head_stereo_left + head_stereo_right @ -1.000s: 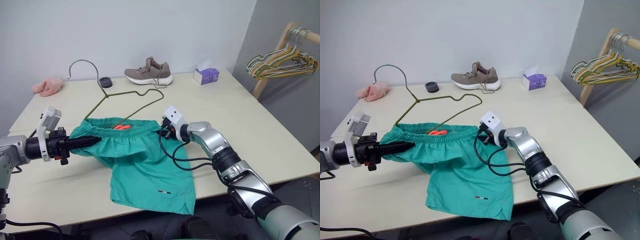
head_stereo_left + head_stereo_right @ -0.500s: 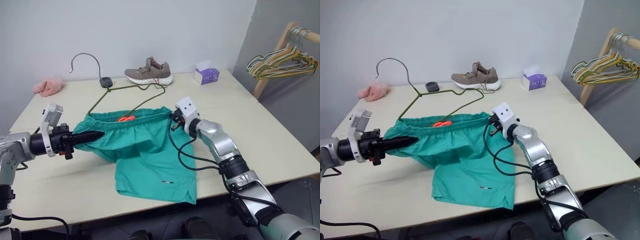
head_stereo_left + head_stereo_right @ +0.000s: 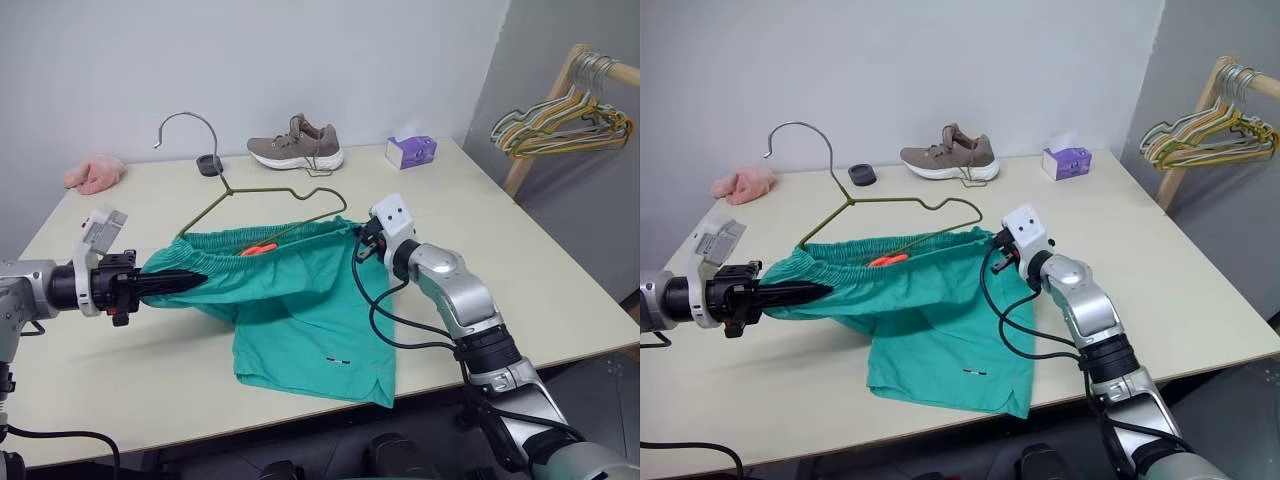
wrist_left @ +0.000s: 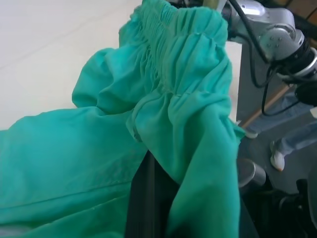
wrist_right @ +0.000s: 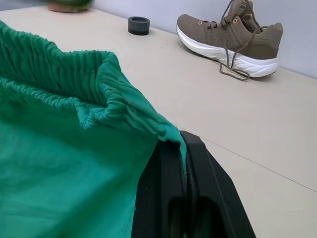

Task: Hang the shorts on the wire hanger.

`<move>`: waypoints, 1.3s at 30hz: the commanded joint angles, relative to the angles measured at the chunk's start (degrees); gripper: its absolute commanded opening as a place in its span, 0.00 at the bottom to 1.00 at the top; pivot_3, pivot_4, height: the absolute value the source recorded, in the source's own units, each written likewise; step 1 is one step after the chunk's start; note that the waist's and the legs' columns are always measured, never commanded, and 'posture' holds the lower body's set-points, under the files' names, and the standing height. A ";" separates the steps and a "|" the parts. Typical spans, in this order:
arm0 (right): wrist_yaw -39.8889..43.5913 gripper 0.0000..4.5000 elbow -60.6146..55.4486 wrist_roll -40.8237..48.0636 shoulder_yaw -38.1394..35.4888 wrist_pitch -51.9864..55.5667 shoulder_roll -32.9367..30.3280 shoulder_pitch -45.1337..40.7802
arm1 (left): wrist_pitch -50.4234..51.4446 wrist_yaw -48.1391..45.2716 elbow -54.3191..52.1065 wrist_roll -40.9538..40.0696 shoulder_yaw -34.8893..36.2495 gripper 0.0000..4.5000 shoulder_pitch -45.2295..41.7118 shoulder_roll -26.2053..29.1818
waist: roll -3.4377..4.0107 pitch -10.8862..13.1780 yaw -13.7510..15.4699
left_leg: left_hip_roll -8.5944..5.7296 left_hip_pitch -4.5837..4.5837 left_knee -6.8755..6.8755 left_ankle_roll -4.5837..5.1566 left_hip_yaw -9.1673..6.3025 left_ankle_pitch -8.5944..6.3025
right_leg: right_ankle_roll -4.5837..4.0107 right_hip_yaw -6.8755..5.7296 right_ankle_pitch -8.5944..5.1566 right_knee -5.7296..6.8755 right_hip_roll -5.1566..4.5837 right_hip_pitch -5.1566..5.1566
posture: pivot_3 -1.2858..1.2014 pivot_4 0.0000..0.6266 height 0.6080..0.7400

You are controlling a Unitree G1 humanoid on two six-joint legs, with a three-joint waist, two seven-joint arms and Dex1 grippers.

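The right gripper (image 3: 358, 243) is shifted right and up, so the shorts' (image 3: 300, 310) waistband is stretched wider and lifted; the wire hanger (image 3: 262, 205) is tipped more upright.

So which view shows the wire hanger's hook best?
The right eye view: the wire hanger's hook shows whole against the plain wall. The left eye view shows it too, hook nearer the black ring. The wrist views show shorts instead.
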 commanded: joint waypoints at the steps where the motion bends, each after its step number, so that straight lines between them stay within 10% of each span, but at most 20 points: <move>1: -3.77 0.01 0.96 -0.96 -6.11 1.40 -3.52 -0.07 | -4.62 -2.66 4.48 3.31 1.14 0.00 -0.87 3.99 | 0.00 0.00 -0.04 | 0.00 0.00 0.00 0.00 0.00 0.00 | -0.01 0.00 0.00 0.00 0.00 0.00 | 0.45 0.00 1.00; 39: 2.41 0.01 -17.37 0.26 3.85 6.94 -8.88 1.80 | -20.08 1.72 9.88 13.81 -6.60 0.00 -3.45 0.64 | -0.01 0.00 0.32 | 0.01 -0.03 0.01 0.01 0.01 0.00 | 0.01 0.00 -0.01 0.00 -0.02 -0.01 | 0.45 0.00 1.00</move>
